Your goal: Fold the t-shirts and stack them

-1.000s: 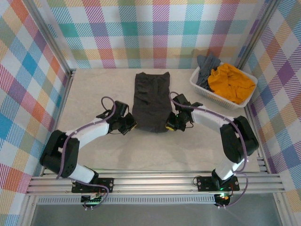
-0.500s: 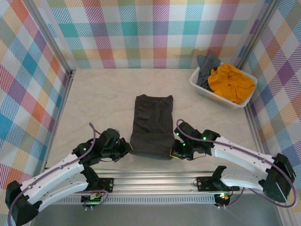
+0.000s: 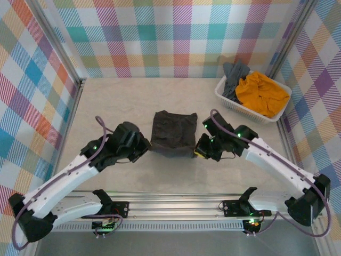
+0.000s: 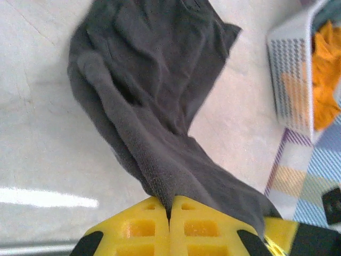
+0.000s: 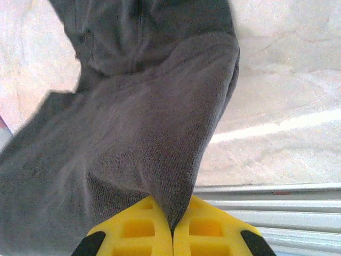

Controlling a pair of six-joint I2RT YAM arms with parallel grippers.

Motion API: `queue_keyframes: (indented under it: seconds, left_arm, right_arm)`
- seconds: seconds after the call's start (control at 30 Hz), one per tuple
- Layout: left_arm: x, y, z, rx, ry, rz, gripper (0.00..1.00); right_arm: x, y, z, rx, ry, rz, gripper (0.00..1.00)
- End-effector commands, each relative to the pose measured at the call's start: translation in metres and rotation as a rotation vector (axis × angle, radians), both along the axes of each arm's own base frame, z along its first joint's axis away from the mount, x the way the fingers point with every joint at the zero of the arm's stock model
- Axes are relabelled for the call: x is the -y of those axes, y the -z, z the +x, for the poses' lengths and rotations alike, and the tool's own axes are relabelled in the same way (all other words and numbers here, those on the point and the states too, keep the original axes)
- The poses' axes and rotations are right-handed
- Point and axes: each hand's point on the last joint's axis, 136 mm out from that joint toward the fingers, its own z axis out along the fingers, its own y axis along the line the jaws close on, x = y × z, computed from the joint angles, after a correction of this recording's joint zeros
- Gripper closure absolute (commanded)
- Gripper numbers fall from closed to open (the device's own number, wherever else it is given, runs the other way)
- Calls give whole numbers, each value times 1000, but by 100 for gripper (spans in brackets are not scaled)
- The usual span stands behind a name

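Pastel plaid walls box in a pale, matte table (image 3: 117, 101). At its centre the charcoal t-shirt (image 3: 172, 133) lies partly doubled over. The left gripper (image 4: 169, 212) and right gripper (image 5: 171, 223) are each clamped tight on a near corner, yellow jaws pinching the knit. The cloth looks light, limp and faintly fuzzy, so it sags between grips; corners and hems are the sensible holds. The mustard-orange t-shirt (image 3: 261, 93) and slate grey t-shirt (image 3: 234, 72) sit crumpled in the white slatted basket (image 3: 226, 100) at far right.
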Motion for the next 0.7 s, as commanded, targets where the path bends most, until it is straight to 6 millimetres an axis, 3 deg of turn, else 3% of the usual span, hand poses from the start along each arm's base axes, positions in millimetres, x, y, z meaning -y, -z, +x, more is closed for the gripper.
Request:
queue_keyframes:
  seconds: [0.0,0.17,0.23,0.33,0.47,0.53,0.57,0.67]
  left_arm:
    - [-4,-10,29,17,-33,3,100]
    - [0,-17,88,8,-36,7,100]
    - [2,-10,112,-19,-29,10,100]
    - [0,14,149,-75,-28,55,100]
    - [4,62,193,-150,-30,49,100]
    - [0,75,219,-140,-41,48,100]
    - [5,76,235,-108,-26,21,97]
    - [1,63,252,-109,-20,48,56]
  right_arm:
    - [-2,-4,26,-11,-9,32,100]
    - [-4,-6,82,-21,21,52,100]
    - [-1,0,103,-34,46,54,100]
    - [1,17,140,-60,84,80,100]
    - [3,42,198,-69,106,88,100]
    - [-5,50,227,-39,90,130,83]
    - [-6,56,240,-47,78,137,78]
    - [1,54,262,-40,35,82,55]
